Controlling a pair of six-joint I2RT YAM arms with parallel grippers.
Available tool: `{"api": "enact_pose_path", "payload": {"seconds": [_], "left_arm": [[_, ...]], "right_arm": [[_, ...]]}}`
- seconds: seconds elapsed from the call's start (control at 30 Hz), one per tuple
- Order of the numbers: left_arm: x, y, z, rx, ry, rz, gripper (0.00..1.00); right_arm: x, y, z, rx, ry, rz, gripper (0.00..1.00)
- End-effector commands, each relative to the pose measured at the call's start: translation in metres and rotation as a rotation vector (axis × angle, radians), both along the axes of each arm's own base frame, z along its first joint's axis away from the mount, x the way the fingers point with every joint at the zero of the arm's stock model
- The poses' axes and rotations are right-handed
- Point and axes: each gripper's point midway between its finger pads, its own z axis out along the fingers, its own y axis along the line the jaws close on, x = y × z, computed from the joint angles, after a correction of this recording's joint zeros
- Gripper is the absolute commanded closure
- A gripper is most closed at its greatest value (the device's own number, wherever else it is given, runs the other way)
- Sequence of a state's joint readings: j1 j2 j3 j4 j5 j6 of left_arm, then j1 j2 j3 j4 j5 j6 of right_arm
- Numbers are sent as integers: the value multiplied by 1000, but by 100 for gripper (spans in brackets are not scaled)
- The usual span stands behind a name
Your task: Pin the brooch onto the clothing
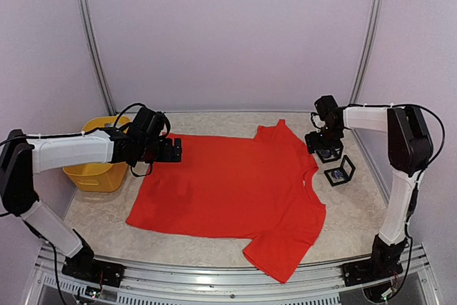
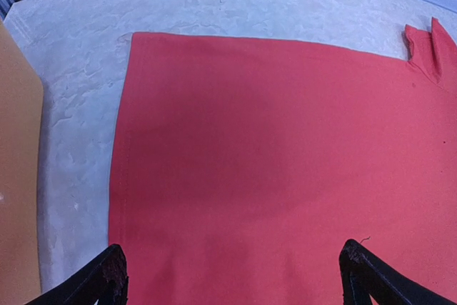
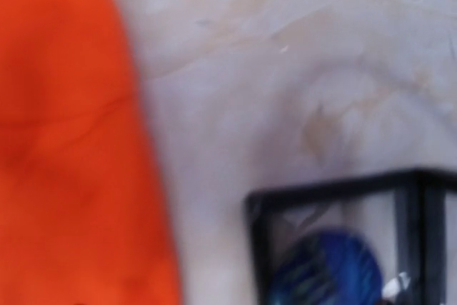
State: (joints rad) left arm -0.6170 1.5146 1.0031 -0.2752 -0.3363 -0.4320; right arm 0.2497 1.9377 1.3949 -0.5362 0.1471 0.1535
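Top view: the T-shirt (image 1: pixel 235 191) lies flat mid-frame, spread for pinning. The right jaws hover by the display case (image 1: pixel 340 171), open. Left wrist: the left jaws gape wide over red cloth. Right wrist: what looks like the blue brooch (image 3: pixel 325 269) sits boxed, lower right.

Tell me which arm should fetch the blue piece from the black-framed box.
Right. The right gripper hangs beside the black-framed box, with the blue piece in its wrist view. The left gripper is open over the red T-shirt's opposite end.
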Motion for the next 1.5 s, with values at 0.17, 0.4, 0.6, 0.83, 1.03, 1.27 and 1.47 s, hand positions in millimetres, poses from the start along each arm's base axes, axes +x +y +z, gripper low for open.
{"api": "enact_pose_path", "payload": {"seconds": [0.17, 0.4, 0.6, 0.83, 1.03, 1.27, 1.47], "left_arm": [[23, -5, -12, 11, 35, -36, 2], [26, -7, -24, 15, 60, -41, 2], [29, -12, -30, 15, 79, -47, 2], [29, -13, -32, 6, 87, -50, 2], [26, -12, -35, 5, 100, -53, 3], [25, -13, -36, 3, 102, -55, 3], [25, -13, -35, 8, 100, -59, 3]], "right_arm": [[36, -26, -17, -95, 27, -9, 22], [29, -41, -27, -94, 50, -30, 24], [23, -45, -37, -78, 69, -32, 28], [16, -48, -50, -33, 88, -40, 33], [15, -45, -53, -16, 91, -28, 54], [12, -46, -45, -18, 78, -30, 66], [11, -51, -30, -39, 52, -38, 74]]}}
